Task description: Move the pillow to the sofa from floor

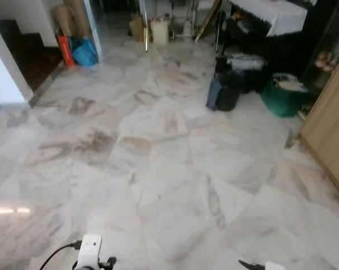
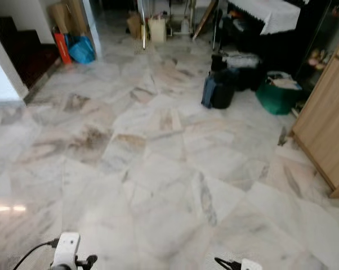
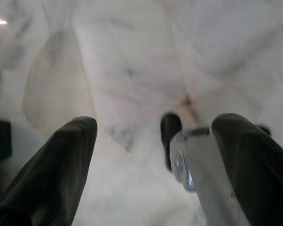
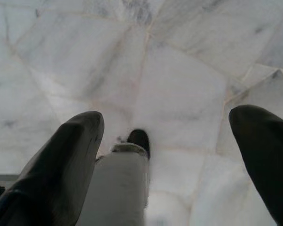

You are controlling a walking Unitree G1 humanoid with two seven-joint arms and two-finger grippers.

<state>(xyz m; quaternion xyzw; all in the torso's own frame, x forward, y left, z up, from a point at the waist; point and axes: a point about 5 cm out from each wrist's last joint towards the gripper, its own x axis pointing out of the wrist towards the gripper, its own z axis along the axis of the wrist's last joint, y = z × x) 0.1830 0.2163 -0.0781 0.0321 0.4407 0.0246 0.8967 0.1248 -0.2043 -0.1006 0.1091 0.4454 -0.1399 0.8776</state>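
Both arms hang low over a pale marble floor (image 1: pixel 158 169). Along the lower edge of the left eye view I see the left arm's white wrist (image 1: pixel 89 250) and a tip of the right arm (image 1: pixel 259 265). The left gripper (image 3: pixel 155 125) is open, with bare floor between its black fingers (image 3: pixel 61 160). The right gripper (image 4: pixel 167 117) is open too, holding nothing, its fingers (image 4: pixel 66 160) wide apart above the tiles. In each wrist view, a silver leg with a black foot (image 4: pixel 139 139) stands below the gripper.
Dark bags (image 1: pixel 226 90) and a green basket (image 1: pixel 283 98) sit on the floor at the far right, beside a wooden cabinet (image 1: pixel 330 126). A blue bag (image 1: pixel 85 52) and a stairway (image 1: pixel 23 50) are far left. A cloth-covered table (image 1: pixel 273 14) stands at the back right.
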